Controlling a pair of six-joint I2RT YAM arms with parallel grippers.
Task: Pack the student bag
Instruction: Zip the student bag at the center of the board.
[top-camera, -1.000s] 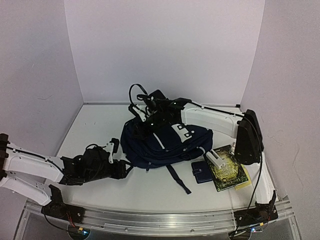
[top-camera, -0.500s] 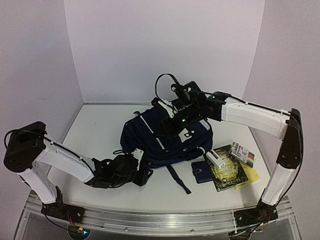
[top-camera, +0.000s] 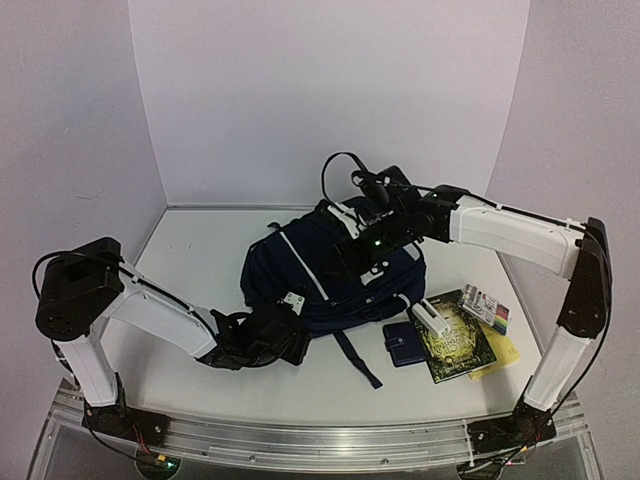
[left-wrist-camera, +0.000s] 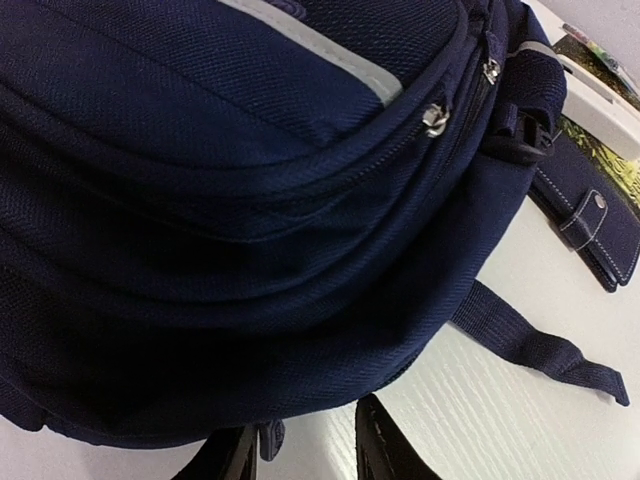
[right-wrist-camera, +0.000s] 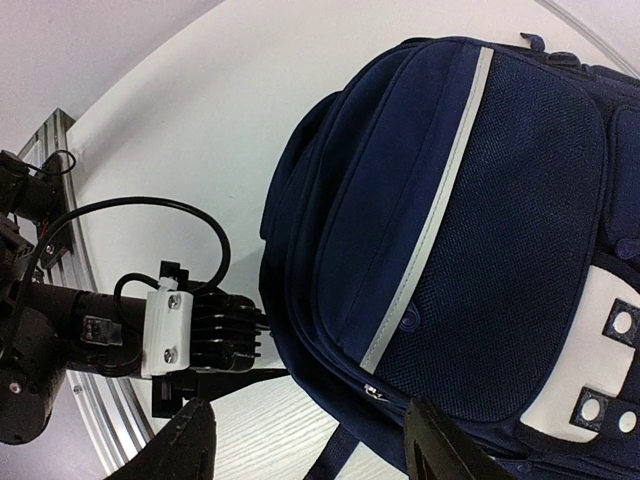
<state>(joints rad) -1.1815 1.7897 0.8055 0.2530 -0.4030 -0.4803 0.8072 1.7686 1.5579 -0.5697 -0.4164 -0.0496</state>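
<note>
my left gripper (left-wrist-camera: 305, 455) sits with fingers slightly apart at the near edge of the student bag (top-camera: 330, 280) lying mid-table, I guess to steady it, while my right gripper (right-wrist-camera: 310, 445) hovers spread wide over its front, ready for a zipper

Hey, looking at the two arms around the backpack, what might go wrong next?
1. The left gripper sits at the near edge of the student bag; closing there may pinch only loose fabric and drag the bag.
2. A dragged bag could sweep its strap into the wallet beside it.
</note>
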